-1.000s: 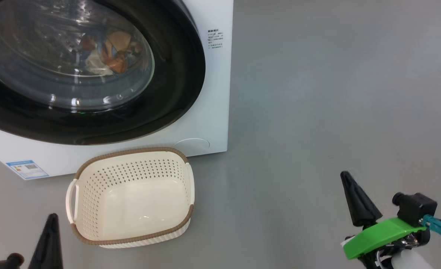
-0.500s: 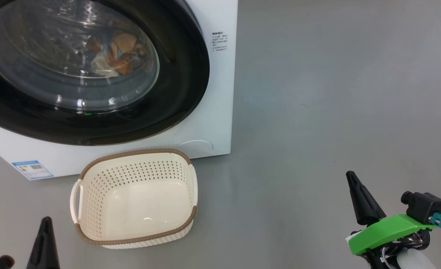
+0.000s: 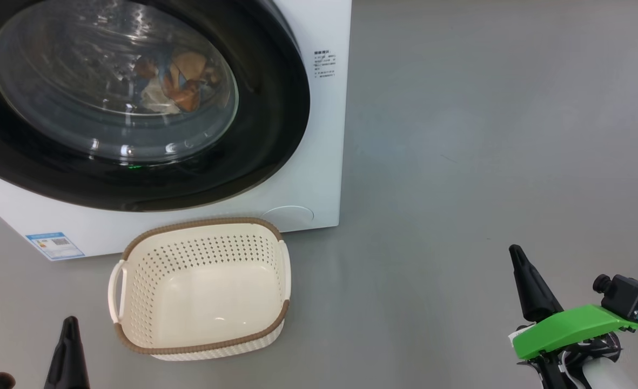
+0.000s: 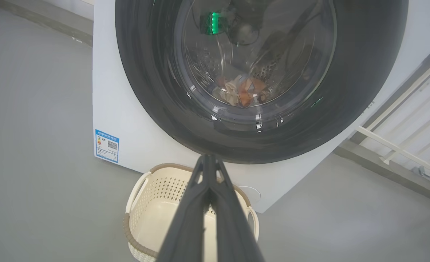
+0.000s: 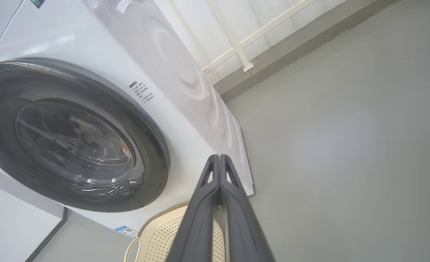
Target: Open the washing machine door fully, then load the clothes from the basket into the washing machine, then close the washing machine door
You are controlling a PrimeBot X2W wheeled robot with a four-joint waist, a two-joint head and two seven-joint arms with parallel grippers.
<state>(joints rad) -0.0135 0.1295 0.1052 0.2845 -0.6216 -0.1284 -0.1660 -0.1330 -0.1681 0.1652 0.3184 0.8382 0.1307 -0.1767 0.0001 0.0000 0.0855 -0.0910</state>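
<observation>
1. The left gripper and right gripper are both sitting pinched tight, carrying nothing.
2. The washing machine door is looking shut on the washing machine, with the clothes lying behind the glass and the basket sitting empty just in front.
3. The door is lying straight ahead of the left gripper, past the basket. The right one is hanging well off to the side, so the left is nearer.
</observation>
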